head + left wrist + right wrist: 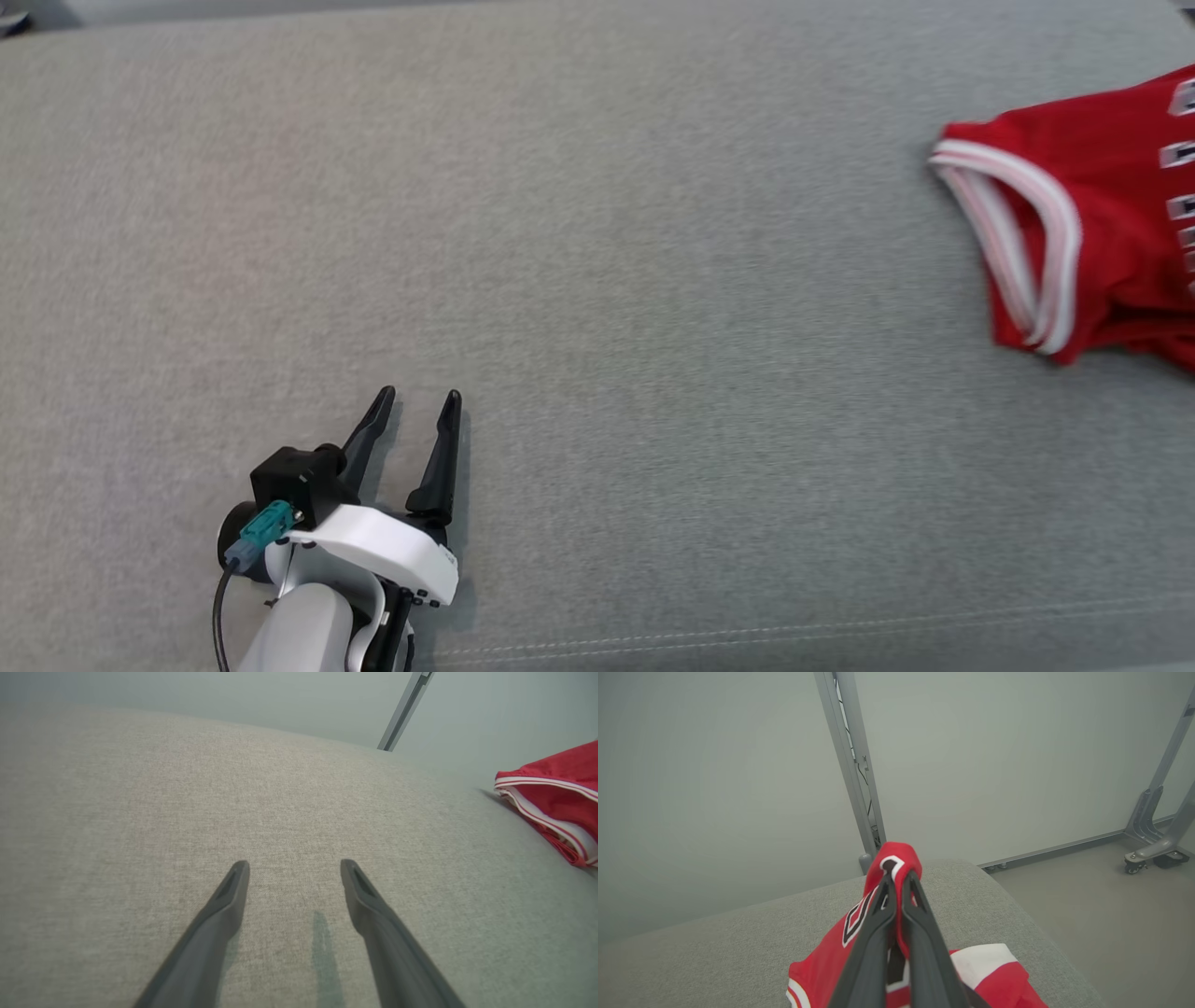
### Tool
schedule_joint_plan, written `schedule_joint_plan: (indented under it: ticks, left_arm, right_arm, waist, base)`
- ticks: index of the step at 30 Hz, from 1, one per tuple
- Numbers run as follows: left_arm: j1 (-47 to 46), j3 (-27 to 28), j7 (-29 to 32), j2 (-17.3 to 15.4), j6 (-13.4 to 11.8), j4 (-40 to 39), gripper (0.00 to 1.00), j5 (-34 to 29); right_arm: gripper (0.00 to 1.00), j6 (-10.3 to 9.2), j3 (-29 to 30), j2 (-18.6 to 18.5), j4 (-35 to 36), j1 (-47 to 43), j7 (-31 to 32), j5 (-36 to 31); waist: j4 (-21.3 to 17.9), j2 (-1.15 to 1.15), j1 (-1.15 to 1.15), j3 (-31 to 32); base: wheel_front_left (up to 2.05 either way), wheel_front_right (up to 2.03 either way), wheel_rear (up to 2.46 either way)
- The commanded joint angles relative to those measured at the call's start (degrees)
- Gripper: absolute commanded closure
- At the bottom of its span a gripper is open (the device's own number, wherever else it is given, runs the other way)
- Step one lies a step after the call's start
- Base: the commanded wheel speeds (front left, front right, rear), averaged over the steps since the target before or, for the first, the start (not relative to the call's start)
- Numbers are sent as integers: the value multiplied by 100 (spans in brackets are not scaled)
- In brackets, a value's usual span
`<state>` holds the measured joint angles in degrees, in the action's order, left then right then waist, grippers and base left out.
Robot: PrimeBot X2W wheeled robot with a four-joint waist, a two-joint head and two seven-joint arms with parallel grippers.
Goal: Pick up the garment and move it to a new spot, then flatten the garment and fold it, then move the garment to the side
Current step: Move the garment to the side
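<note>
Your right gripper (900,877) is clamped tight on a raised fold of the red garment (896,856), and the rest drapes below its fingers onto the grey cushion (597,280). Your left gripper (420,397) hangs low over the cushion, fingers apart, with the garment well off to its right.

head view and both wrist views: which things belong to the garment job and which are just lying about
In the job:
red jersey, pinched in the shut right gripper
open left gripper, empty
grey cushion the jersey lies on

Just about:
metal pole
wheeled stand foot
</note>
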<state>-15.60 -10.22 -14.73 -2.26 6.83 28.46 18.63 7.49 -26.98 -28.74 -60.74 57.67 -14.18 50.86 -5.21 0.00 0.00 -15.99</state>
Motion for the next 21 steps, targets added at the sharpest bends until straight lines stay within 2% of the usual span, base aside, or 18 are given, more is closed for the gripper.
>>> schedule_joint_plan:
  ticks: [1,3,4,5,6,7,12,15,18,21]
  left_arm:
    - [-176,159,-27,-62,24,-165,0,-95]
    - [-204,165,-27,-62,30,-175,0,-106]
    - [-223,160,-27,-62,33,-180,0,-115]
    - [-223,160,-27,-62,33,-180,0,-115]
    - [-245,150,-27,-62,36,-183,0,-120]
    - [-265,141,-27,-62,38,-187,0,-119]
    - [-400,120,-27,-62,46,-291,0,-109]
    - [-412,151,-27,-62,47,-332,0,-125]
    - [-364,252,-27,-62,22,-356,0,-137]
    - [-286,349,-27,-62,-2,-367,0,-169]
  right_arm:
    - [100,0,151,-203,-175,149,-82,-200]
    - [100,0,343,-290,-480,294,-82,-379]
    - [88,0,438,-350,-664,373,-82,-502]
    - [88,0,438,-350,-664,373,-82,-502]
    - [33,0,502,-386,-884,425,-82,-644]
    - [0,0,586,-399,-1052,463,-82,-739]
    - [0,0,1443,-853,-1261,635,-82,-1510]
    - [0,0,2133,-850,-895,510,-82,-2075]
    - [0,0,2796,-509,-179,117,-82,-2770]
    - [0,0,3389,82,657,-428,-82,-3433]
  waist:
    - [355,0,0,-342]
    - [453,0,0,-435]
    - [491,0,0,-481]
    - [491,0,0,-481]
    - [526,0,0,-518]
    - [558,0,0,-547]
    - [687,0,0,-624]
    - [711,0,0,-549]
    - [693,0,0,-395]
    - [656,0,0,-208]
  base:
    - [0,0,0]
    - [0,0,0]
    - [0,0,0]
    - [0,0,0]
    - [0,0,0]
    - [0,0,0]
    - [0,0,0]
    - [0,0,0]
    - [0,0,0]
    - [0,0,0]
